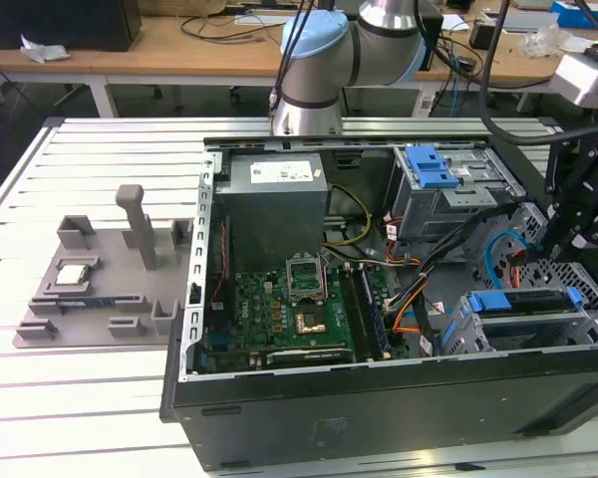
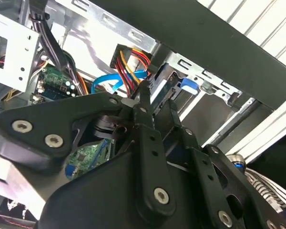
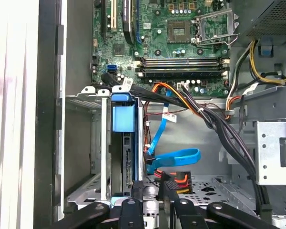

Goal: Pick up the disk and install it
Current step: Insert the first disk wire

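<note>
First wrist view has the disk standing on edge in the drive cage slot; gripper fingers are apart, not holding it; I'd push straight along the rails, clear of the blue SATA cable
</note>
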Robot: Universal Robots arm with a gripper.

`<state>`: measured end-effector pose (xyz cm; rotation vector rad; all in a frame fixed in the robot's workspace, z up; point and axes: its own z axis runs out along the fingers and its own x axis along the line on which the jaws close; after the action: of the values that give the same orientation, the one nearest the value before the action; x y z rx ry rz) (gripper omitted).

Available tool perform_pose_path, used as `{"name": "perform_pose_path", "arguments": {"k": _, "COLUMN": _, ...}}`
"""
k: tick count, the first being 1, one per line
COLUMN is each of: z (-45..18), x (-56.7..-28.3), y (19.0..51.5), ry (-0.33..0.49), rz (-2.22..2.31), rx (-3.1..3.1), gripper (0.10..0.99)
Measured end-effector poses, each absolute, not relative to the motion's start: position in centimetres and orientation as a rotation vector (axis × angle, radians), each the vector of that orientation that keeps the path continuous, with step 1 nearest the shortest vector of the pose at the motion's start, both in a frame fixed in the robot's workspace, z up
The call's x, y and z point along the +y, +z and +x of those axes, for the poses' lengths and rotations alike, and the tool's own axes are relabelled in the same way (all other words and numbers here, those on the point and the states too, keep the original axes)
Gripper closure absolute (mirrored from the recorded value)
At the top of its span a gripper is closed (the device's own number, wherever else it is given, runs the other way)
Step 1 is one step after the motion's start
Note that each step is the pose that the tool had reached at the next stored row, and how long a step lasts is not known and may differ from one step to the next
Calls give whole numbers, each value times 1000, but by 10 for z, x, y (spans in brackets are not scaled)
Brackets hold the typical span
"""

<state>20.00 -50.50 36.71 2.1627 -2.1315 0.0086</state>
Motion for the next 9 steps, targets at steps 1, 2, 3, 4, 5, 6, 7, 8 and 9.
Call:
{"name": "perform_pose_path", "arguments": {"k": 1, "z": 200, "x": -504, "y": 367, "ry": 9, "rz": 2163, "rx": -2131, "gripper": 773}}
{"name": "perform_pose_path", "arguments": {"k": 2, "z": 199, "x": -501, "y": 366, "ry": 9, "rz": 2163, "rx": -2132, "gripper": 773}}
{"name": "perform_pose_path", "arguments": {"k": 3, "z": 199, "x": -498, "y": 365, "ry": 9, "rz": 2163, "rx": -2132, "gripper": 773}}
{"name": "perform_pose_path", "arguments": {"k": 4, "z": 199, "x": -496, "y": 364, "ry": 9, "rz": 2163, "rx": -2131, "gripper": 773}}
{"name": "perform_pose_path", "arguments": {"k": 5, "z": 199, "x": -494, "y": 364, "ry": 9, "rz": 2162, "rx": -2131, "gripper": 773}}
{"name": "perform_pose_path", "arguments": {"k": 6, "z": 199, "x": -491, "y": 363, "ry": 13, "rz": 2160, "rx": -2130, "gripper": 773}}
{"name": "perform_pose_path", "arguments": {"k": 7, "z": 199, "x": -490, "y": 362, "ry": 21, "rz": 2157, "rx": -2126, "gripper": 773}}
{"name": "perform_pose_path", "arguments": {"k": 8, "z": 199, "x": -490, "y": 361, "ry": 26, "rz": 2154, "rx": -2124, "gripper": 773}}
{"name": "perform_pose_path", "arguments": {"k": 9, "z": 199, "x": -488, "y": 359, "ry": 36, "rz": 2148, "rx": -2119, "gripper": 773}}
